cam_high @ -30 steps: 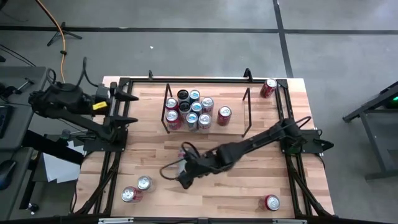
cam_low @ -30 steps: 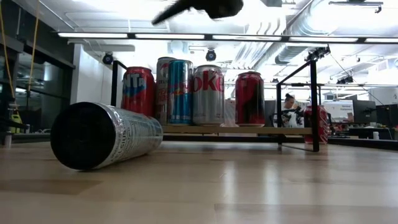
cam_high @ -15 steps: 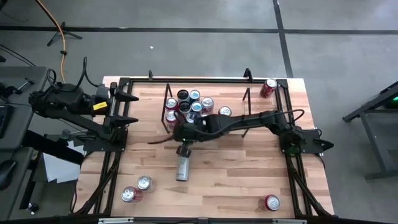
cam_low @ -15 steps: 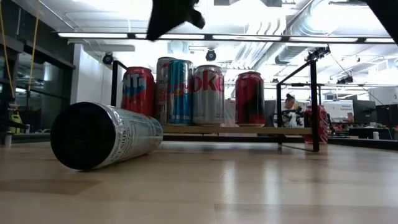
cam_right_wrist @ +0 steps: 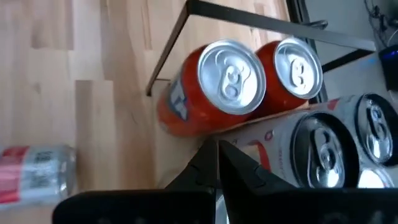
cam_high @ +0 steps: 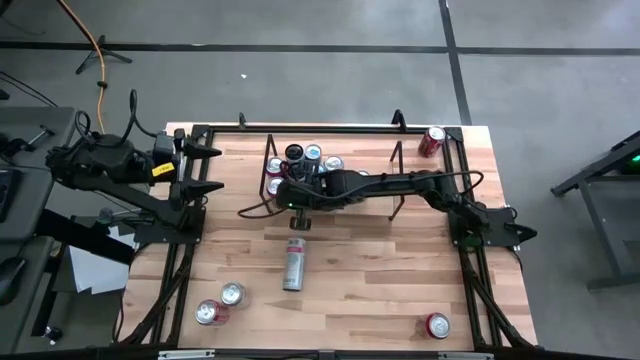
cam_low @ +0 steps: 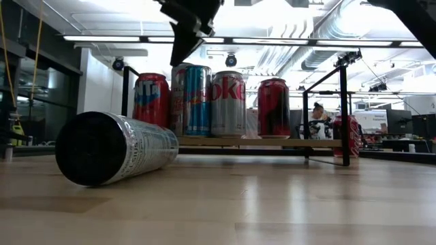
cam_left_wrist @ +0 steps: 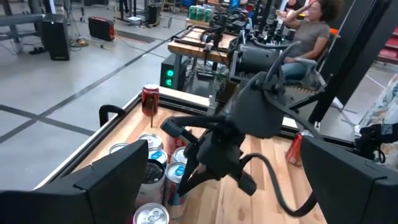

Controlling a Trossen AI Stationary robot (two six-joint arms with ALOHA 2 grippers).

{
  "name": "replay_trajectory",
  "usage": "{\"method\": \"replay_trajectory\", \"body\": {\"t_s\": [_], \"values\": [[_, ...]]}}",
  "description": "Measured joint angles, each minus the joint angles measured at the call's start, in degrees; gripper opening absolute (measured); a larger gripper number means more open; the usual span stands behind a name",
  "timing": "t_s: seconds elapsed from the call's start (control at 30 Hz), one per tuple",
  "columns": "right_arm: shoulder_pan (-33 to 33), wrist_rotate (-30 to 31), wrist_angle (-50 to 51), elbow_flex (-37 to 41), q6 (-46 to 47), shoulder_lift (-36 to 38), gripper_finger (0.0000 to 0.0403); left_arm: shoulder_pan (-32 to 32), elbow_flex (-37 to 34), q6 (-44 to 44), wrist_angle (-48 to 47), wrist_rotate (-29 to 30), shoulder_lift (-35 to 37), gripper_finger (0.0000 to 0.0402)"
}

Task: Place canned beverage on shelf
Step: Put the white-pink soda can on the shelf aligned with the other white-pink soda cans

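Note:
A tall silver can lies on its side on the wooden table, near the middle; the low view shows its dark end. The shelf stands toward the far edge with several upright cans on it. My right gripper is shut, slants down and hovers over the shelf's near left corner, just above two orange cans. Nothing is between its fingers. My left gripper waits open at the table's left side, well off the cans.
Two cans lie near the front left corner, a red can near the front right, and another red can at the far right corner. Black rails edge the table. A person sits beyond the table.
My right gripper has gone from over the lying silver can toward the far edge, to the shelf's near left corner, and has rolled about its own line on the way. The silver can has stayed on its side in the same place.

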State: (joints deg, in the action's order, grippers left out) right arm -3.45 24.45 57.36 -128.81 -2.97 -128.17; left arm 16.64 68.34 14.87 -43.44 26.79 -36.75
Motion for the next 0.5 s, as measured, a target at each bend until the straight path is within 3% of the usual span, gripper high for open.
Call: {"method": "replay_trajectory", "body": {"t_s": [0.5], "values": [[1.2, 0.9, 3.3, 0.0, -3.5, -0.3, 0.0000, 0.0, 0.0, 0.0, -0.4, 1.6, -0.9, 0.0370]]}}
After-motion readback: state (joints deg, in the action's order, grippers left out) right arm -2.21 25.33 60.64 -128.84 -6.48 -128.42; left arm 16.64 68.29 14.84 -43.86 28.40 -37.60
